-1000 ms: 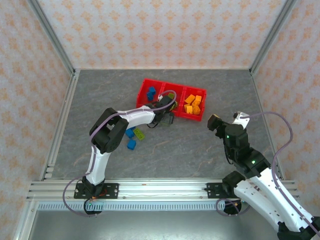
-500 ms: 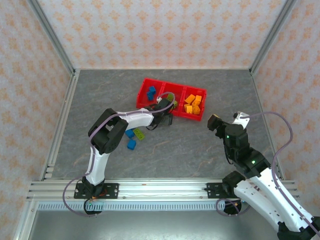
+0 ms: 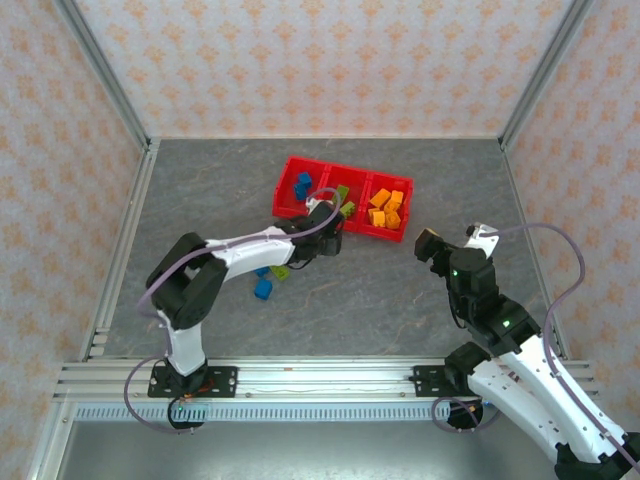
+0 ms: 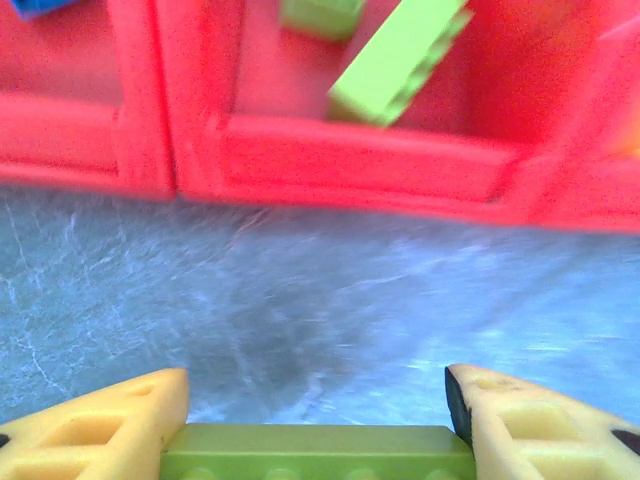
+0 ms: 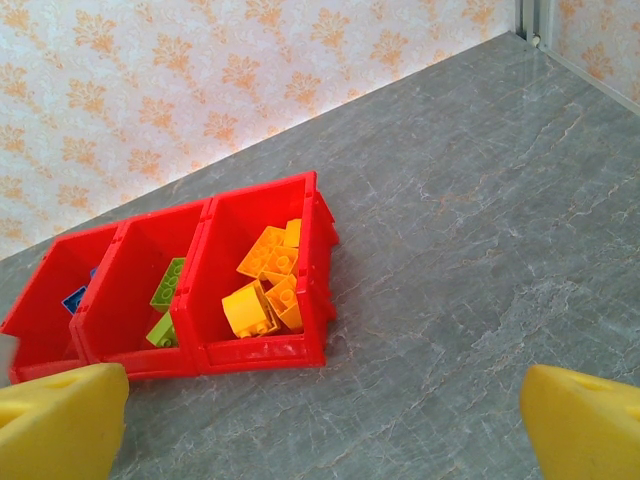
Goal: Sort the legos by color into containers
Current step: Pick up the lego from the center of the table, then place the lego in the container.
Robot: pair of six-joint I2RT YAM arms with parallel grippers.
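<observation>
Top external view is showing loose blue legos [image 3: 262, 289] lying on the grey table [image 3: 200, 180] at about 8 o'clock from the red tray [image 3: 285, 200]. A lime green lego [image 3: 281, 271] is lying just beside them at their 2 o'clock.

To the right, the left arm is reaching across toward the tray's near wall, at roughly 6 o'clock from the middle bin. In the left wrist view the left gripper [image 4: 316, 430] is clamping a lime green brick [image 4: 315, 455]. The brick is long and glossy, and its ends are pressing against both yellow fingers [image 4: 100, 425]. It is sitting just short of the tray's front wall, which is lying at 12 o'clock in that view.

The tray is sitting slightly toward 12 o'clock from the table's middle, its three joined bins running left to right. The left bin is holding small dark blue studded bricks [image 3: 301, 186], and the middle one is holding lime green bricks [image 3: 344, 194], one of them tilting against the wall. The right bin is holding a heap of orange-yellow bricks [image 3: 386, 208], with round studs showing on their tops in the right wrist view.

At 4 o'clock from the tray, well apart from it, the right gripper [image 3: 428, 243] is hovering with its jaws spread wide and gripping nothing.
</observation>
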